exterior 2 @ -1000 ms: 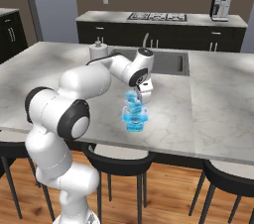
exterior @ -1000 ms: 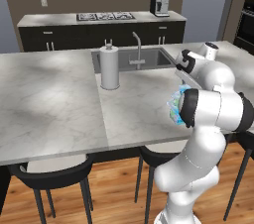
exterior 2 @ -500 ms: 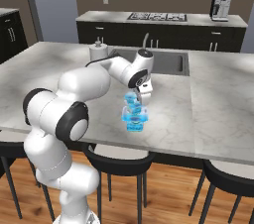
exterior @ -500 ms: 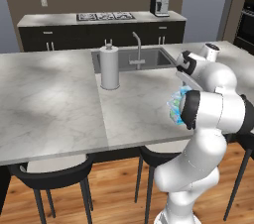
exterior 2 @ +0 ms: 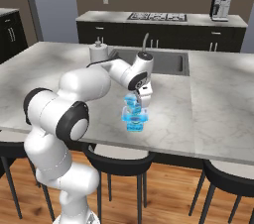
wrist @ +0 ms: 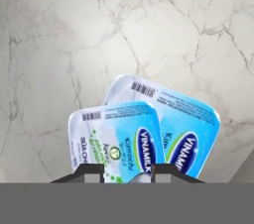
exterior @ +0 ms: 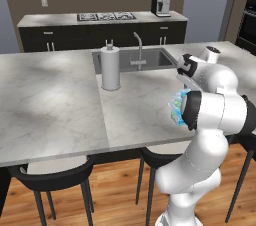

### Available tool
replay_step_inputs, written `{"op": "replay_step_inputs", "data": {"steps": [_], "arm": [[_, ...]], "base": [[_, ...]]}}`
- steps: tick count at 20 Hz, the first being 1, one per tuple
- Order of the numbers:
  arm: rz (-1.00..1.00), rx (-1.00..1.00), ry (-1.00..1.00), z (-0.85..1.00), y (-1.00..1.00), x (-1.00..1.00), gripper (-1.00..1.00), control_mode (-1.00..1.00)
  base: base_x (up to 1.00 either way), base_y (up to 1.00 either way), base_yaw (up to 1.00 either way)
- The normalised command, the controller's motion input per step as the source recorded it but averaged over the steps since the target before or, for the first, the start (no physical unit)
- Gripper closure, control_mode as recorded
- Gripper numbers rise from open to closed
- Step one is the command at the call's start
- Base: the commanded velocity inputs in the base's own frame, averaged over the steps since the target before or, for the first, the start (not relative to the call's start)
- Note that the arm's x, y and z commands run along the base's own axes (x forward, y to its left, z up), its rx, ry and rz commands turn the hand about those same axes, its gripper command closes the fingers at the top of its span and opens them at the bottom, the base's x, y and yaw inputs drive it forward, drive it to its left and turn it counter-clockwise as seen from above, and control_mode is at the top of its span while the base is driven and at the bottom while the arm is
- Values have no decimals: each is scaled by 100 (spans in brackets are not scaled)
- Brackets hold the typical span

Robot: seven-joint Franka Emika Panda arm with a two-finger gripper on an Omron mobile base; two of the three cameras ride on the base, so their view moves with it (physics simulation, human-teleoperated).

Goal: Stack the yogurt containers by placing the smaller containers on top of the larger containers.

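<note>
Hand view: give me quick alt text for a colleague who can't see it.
Looking down the tool, the smaller yogurt pack sits over the larger yogurt pack, skewed so the larger one juts out behind and to one side. Grey-veined marble countertop lies beneath.

You are looking at a grey-veined white marble island counter (exterior: 55,105), its slab split by a straight seam running from near the sink toward the front edge. A stainless sink (exterior: 150,59) with a curved faucet (exterior: 137,45) is set into the far side. Just left of the sink stands an upright white paper-towel roll (exterior: 110,68) on its holder. Near the front edge (right of the seam) the larger teal yogurt pack (exterior 2: 134,120) is held in the gripper above the marble, and the smaller yogurt pack (exterior 2: 132,102) is held in front of it, offset toward one side. Dark stools (exterior: 55,180) tuck under the front overhang.
</note>
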Motion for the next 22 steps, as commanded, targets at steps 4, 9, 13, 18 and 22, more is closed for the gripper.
{"op": "replay_step_inputs", "data": {"steps": [4,9,13,18,22], "arm": [[0,0,0,-4,0,3,100,-100],[0,0,0,-1,0,1,100,-100],[0,0,0,0,-3,9,100,-100],[0,0,0,0,-13,22,100,-100],[0,0,0,0,-21,23,100,-100]], "base": [[0,0,0],[0,0,0],[0,0,0],[0,0,0],[0,0,0]]}}
